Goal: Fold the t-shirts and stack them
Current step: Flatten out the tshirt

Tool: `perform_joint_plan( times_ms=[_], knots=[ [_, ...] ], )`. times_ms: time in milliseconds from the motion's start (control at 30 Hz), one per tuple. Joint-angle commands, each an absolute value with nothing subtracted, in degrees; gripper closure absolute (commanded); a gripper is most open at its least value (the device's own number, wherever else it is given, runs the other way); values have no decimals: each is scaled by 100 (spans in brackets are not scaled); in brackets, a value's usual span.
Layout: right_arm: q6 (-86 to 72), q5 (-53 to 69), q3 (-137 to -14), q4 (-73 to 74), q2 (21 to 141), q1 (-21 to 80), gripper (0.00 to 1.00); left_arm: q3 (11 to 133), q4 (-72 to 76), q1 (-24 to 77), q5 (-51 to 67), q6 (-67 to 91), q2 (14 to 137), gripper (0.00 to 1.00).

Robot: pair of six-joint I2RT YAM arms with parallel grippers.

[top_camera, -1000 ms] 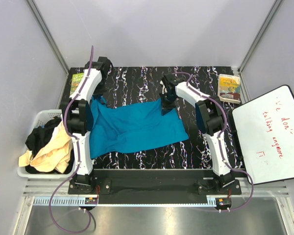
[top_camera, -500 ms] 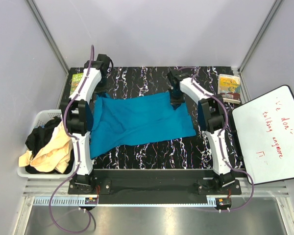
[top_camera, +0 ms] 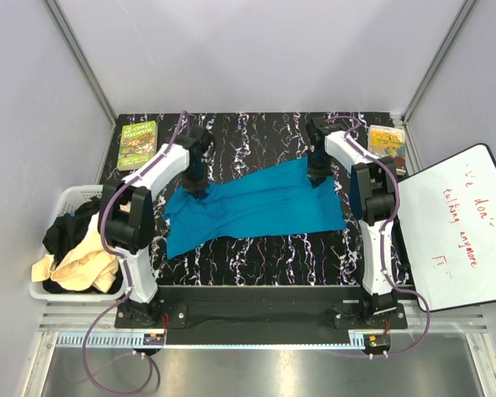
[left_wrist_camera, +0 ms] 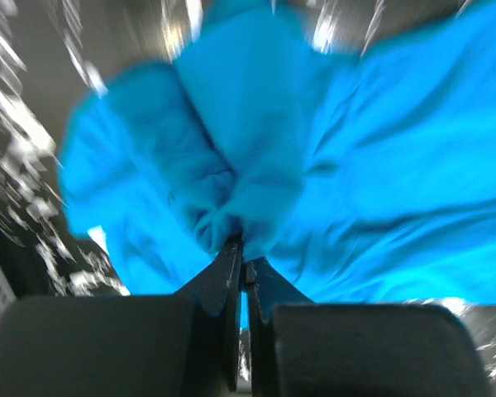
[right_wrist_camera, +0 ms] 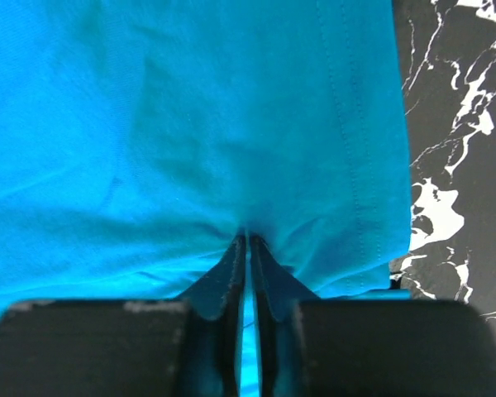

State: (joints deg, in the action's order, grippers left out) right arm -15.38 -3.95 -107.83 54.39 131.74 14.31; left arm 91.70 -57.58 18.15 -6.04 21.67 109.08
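Black marbled tabletop (top_camera: 256, 136) under it all: left fingers (left_wrist_camera: 221, 279) pinched a bunched corner of the teal t-shirt (top_camera: 256, 203), which lay stretched across mid-tabletop to the right fingers (right_wrist_camera: 226, 279), clamped on its hem. Even tension and level lowering looked wise.

- Whiteboard (top_camera: 455, 227), right side: red handwriting, partly legible, reads "…don' talking anymore"; small mark beneath, illegible.
- Green book (top_camera: 137, 144) and yellow book (top_camera: 388, 139): cover print too small to read.
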Motion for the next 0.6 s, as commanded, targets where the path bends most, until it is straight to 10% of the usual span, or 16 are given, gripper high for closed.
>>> perform_joint_plan(
  times_ms=[0,133,267,567],
  knots=[
    [-1371,-431,-10687,5739,13008,1468,81,8221,-5765,1828,-693,2584,10784,83],
    [-1310,-422,-10819,5757,12929,1468,51,7980,-5984,1828,-1045,2750,10486,47],
    [-1301,-334,-10916,5783,12981,1459,47,8226,-6003,1837,-1222,2698,10073,7],
    [-1318,-114,-10846,5783,13096,1468,45,9490,-5713,1837,-897,2268,10766,4]
  ],
)
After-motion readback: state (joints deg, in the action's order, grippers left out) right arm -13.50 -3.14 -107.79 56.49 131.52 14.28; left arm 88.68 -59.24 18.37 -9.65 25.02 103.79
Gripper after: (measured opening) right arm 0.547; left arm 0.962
